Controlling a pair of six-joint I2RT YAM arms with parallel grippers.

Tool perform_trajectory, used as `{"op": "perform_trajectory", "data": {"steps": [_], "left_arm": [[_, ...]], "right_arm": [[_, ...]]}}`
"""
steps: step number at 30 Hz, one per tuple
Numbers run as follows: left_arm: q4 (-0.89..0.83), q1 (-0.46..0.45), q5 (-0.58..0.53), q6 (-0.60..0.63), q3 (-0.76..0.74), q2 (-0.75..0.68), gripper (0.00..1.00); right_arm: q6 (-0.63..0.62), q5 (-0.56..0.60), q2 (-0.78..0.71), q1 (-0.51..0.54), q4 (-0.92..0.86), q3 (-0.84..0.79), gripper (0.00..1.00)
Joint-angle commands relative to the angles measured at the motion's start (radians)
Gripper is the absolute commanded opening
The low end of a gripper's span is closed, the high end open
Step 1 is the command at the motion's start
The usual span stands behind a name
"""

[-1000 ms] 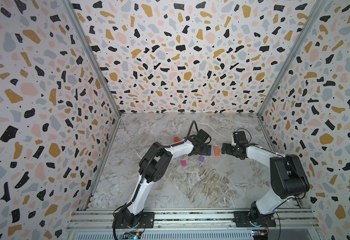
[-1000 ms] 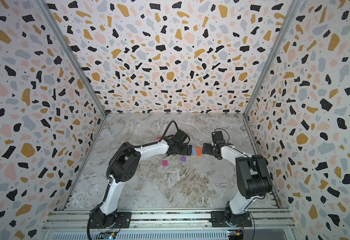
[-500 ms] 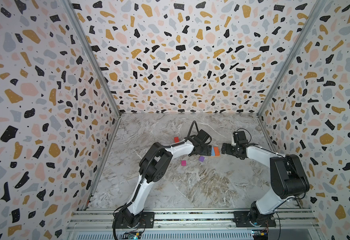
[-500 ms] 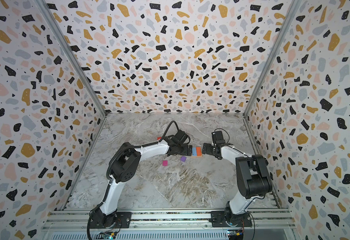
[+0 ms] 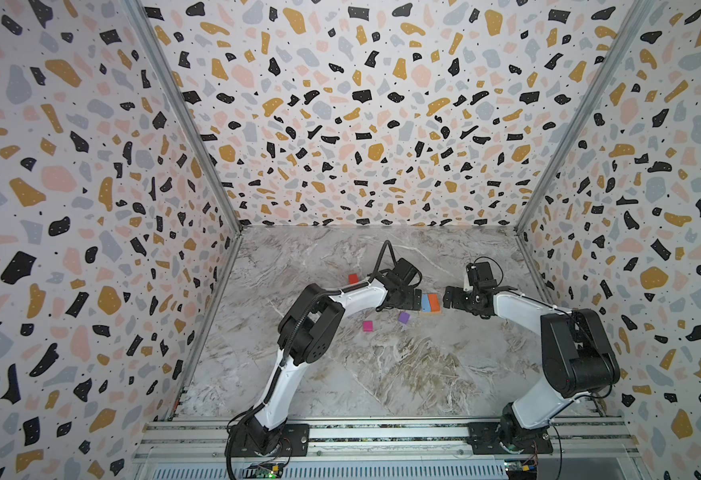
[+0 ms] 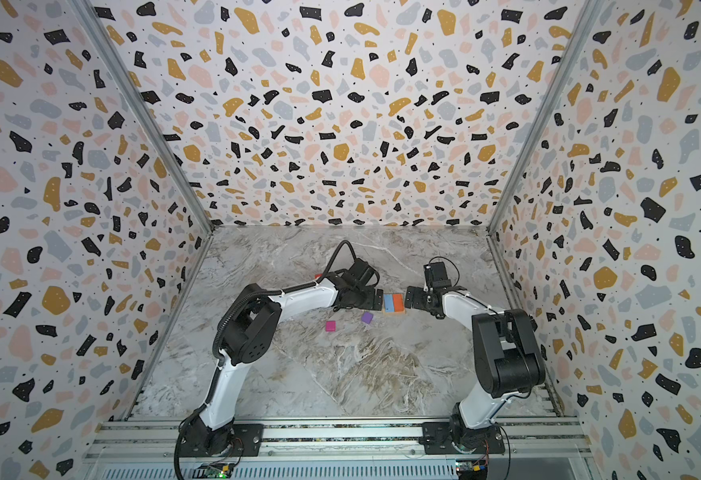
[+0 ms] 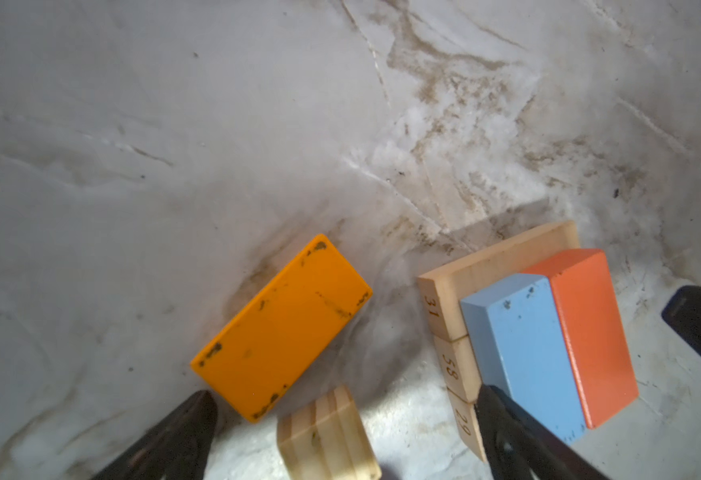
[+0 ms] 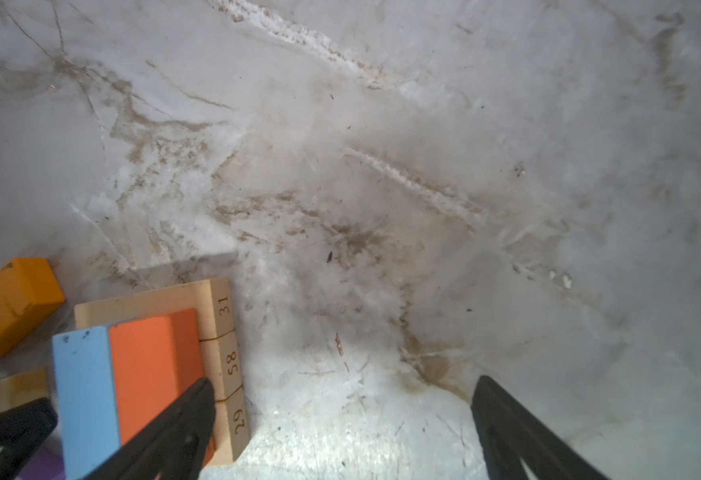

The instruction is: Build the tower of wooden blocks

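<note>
I see a light blue painted wooden block [image 7: 523, 357] with dark chips at its edge, an orange-red painted wooden block [image 7: 589, 332] touching its side, and pale tan plain wooden bars [image 7: 448, 316] under it with dark numbers 31, 58 and 29 on their ends. Near that blue block lie a yellow-orange painted wooden block [image 7: 282, 328] scuffed dark along its edges and a tan wooden cube [image 7: 328, 436] striped with grain. Farther from it are a magenta cube [image 5: 367, 326], a purple cube [image 5: 403, 318] and a red cube [image 5: 353, 278]. Around it the table top [image 5: 382, 374] is grey-white marble veined brown, and the walls [image 5: 361, 104] are white terrazzo flecked black, mustard, pink and grey.
</note>
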Motion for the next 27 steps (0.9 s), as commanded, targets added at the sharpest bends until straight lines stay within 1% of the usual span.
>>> {"op": "perform_trajectory", "data": {"steps": [1,27], "left_arm": [[-0.038,0.008,-0.012,0.009,0.004,-0.012,1.00],[-0.029,0.012,0.010,-0.002,0.055,0.024,1.00]], "right_arm": [[-0.005,-0.011,0.003,0.002,-0.010,0.034,0.97],[-0.017,0.002,0.034,0.031,-0.015,0.039,0.97]]}}
